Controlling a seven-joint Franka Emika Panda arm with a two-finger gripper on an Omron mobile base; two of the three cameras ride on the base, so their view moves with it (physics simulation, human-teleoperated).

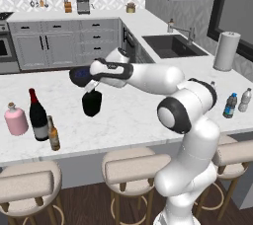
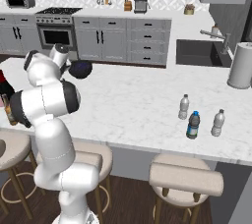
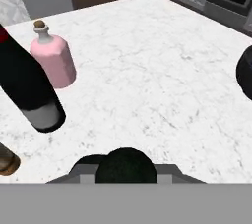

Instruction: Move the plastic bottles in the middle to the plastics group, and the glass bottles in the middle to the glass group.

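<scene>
I hold my claw point(image 1: 92, 89) over the white marble counter point(image 1: 128, 115), its fingers clamped on the short neck of the squat black flask point(image 1: 92, 103), which hangs upright just beneath my hand and seems clear of the stone; in the hand view the flask's rounded dark body point(image 3: 124, 166) sits low between my fingertips; to my left stands the glass group, the pink bottle point(image 1: 16, 119) with its tan stopper, the tall wine bottle point(image 1: 37, 115) with red neck and grey label just beside it, and the slim amber beer bottle point(image 1: 53, 133) close at the wine bottle's near side; the hand view shows the pink bottle point(image 3: 51, 56) and the wine bottle point(image 3: 30, 93) near together on the marble, with the amber bottle's brown base point(image 3: 7, 160) at the frame's edge; well apart, at the counter's far right end, the dark water bottle point(image 2: 193, 125) with its blue label stands between the two clear bottles point(image 2: 184, 106) point(image 2: 217, 122); a paper towel roll point(image 2: 241, 66) rises behind them beside the sink point(image 2: 199, 53)
</scene>
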